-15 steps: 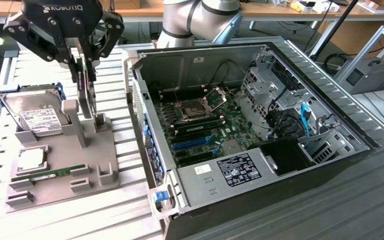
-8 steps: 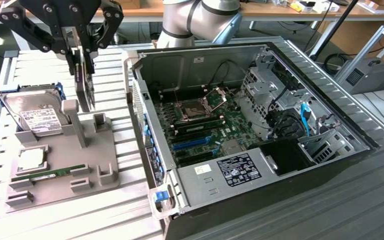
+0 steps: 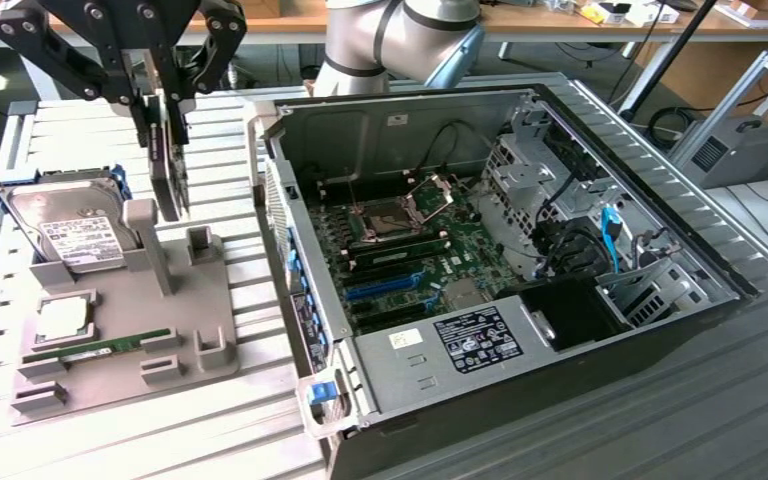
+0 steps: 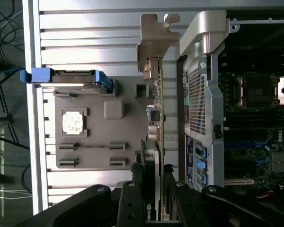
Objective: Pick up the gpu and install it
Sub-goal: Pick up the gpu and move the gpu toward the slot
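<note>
The gpu (image 3: pixel 168 160) hangs on edge, a thin dark card, just above the grey parts holder (image 3: pixel 197 310) at the exterior view's left. My gripper (image 3: pixel 167 100) is shut on its upper edge, one finger on each face. In the wrist view the gpu (image 4: pixel 157 118) appears edge-on with its silvery end bracket (image 4: pixel 154 38) at the far end, and my gripper (image 4: pixel 154 184) clamps the near end. The card sits between the holder and the outer wall of the open computer case (image 3: pixel 297 120).
The case lies open with its motherboard (image 3: pixel 404 255) and blue slots (image 3: pixel 381 287) exposed. On the holder rest a silver hard drive with blue frame (image 3: pixel 71 225), a CPU (image 3: pixel 61 318) and a green RAM stick (image 3: pixel 97 348). A slatted metal table (image 3: pixel 264 420) carries everything.
</note>
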Robot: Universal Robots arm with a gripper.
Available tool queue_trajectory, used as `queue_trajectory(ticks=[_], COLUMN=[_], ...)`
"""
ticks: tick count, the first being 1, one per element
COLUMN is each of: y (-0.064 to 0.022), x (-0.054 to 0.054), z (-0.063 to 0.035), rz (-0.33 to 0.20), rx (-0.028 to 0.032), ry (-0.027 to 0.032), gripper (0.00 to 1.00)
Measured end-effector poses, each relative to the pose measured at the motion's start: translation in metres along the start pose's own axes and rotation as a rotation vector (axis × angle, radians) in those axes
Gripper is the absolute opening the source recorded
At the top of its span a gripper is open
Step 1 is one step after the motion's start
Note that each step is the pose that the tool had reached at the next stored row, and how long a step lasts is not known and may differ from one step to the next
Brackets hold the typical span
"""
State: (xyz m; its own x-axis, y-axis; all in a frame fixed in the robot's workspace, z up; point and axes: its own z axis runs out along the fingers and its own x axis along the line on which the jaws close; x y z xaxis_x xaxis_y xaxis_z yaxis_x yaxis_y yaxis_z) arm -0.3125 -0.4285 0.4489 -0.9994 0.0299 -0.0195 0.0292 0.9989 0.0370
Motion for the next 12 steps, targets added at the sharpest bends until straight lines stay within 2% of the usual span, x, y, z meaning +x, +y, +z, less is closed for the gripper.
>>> queue_trajectory(ticks=[5,12], y=[0.0001,0.0007], x=[-0.005,-0.023], z=[-0.0003,-0.0008], rz=[0.000,0.000], rx=[-0.0001,-0.0001], ry=[0.0000,-0.0001], gripper=[0.27,0.27])
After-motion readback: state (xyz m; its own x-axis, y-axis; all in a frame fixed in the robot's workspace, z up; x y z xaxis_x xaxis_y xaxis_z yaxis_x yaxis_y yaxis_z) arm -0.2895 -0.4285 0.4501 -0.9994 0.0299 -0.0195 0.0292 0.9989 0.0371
